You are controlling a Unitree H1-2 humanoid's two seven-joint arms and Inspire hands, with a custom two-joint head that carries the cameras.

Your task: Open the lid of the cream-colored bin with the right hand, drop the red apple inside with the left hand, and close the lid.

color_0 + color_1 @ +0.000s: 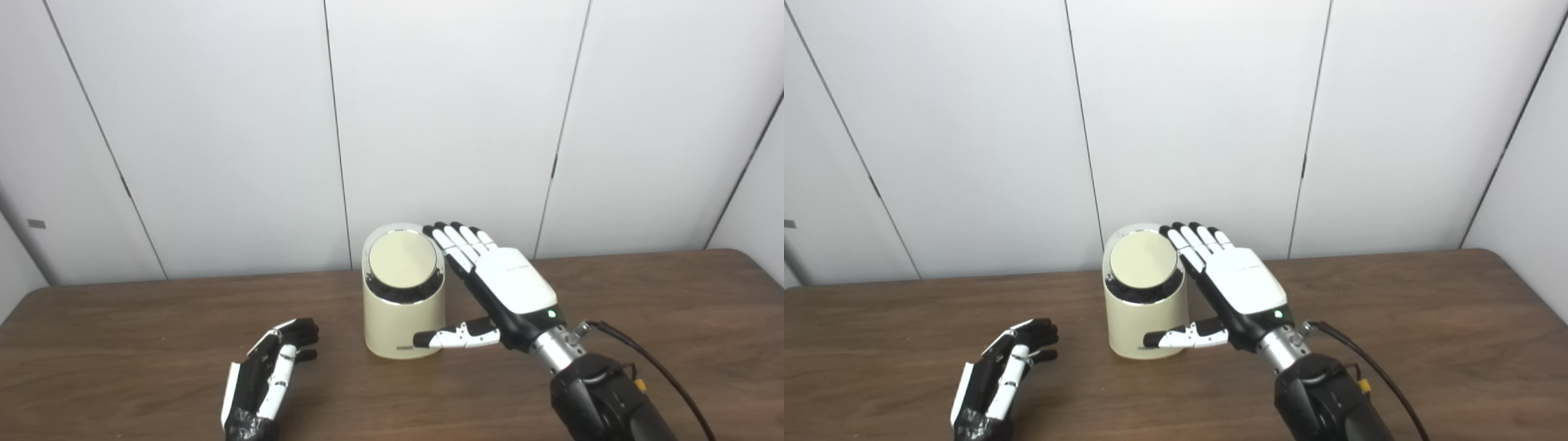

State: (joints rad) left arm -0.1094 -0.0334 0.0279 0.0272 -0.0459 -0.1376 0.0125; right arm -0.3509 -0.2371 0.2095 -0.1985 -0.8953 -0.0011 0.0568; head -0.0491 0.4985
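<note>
Right hand (511, 288) spread beside bin (401, 321); lid (1143, 260) tilted; left hand (998, 373) empty, fingers apart.

A bare test lab: plain white wall panels (453, 122) behind a wooden table (643, 318).

Right hand (502, 288) beside cream bin (401, 321); lid (403, 258) tilted up

I count one cream-colored bin (403, 306) on one brown table (153, 343), and that bin carries one round lid (403, 258). Two hands of mine are in view: one left hand (264, 380) and one right hand (499, 288). One black cable (655, 367) runs along my right arm. Behind the table I count four dark seams on the wall (453, 122).
</note>
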